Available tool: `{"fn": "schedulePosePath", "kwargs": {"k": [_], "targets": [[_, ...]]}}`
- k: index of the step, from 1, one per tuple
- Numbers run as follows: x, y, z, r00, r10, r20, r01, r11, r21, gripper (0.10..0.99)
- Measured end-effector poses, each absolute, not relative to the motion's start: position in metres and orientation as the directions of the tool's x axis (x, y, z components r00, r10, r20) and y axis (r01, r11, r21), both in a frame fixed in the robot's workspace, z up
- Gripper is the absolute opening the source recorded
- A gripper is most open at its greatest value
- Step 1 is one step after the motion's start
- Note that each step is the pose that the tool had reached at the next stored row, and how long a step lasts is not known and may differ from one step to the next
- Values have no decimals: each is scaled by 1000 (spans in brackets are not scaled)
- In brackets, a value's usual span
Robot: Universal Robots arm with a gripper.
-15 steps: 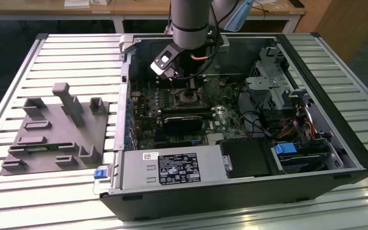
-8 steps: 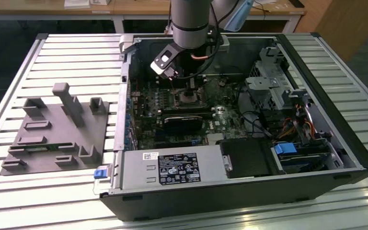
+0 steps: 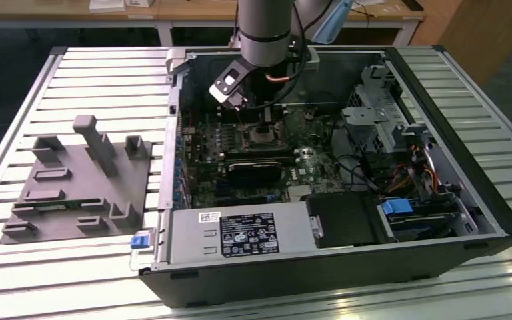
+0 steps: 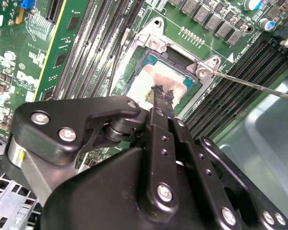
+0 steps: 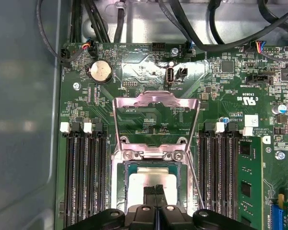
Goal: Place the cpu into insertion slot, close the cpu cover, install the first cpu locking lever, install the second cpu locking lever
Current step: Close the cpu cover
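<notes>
The cpu (image 5: 151,179) (image 4: 146,79) lies flat in the insertion slot (image 5: 118,191) (image 4: 201,86) with its silver face up. My gripper (image 5: 155,192) (image 4: 163,94) (image 3: 258,119) is shut, and its black fingertips sit together at the cpu's face; whether they touch it is unclear. The cpu cover (image 5: 156,97) stands open, swung back from its hinge over the green board. A thin locking lever (image 4: 254,86) (image 5: 196,184) juts out free beside the slot. In the exterior view the arm (image 3: 265,33) reaches down into the open computer case over the slot (image 3: 261,137).
Long black memory slots (image 5: 81,177) (image 5: 221,177) flank the socket. Black cables (image 5: 216,28) cross the case wall behind it. A green card (image 5: 249,182) stands nearby. A grey fixture plate (image 3: 78,187) lies at the exterior view's left, and the drive cage (image 3: 389,120) is at its right.
</notes>
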State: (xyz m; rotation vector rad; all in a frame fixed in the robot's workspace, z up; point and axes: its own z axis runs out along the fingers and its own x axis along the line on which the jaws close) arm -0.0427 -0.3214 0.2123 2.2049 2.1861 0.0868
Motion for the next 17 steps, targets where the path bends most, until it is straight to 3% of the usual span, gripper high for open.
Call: {"fn": "schedulePosePath", "kwargs": {"k": [17], "targets": [[-43,-321,225,8,1000,15,998,-9,64,106]]}}
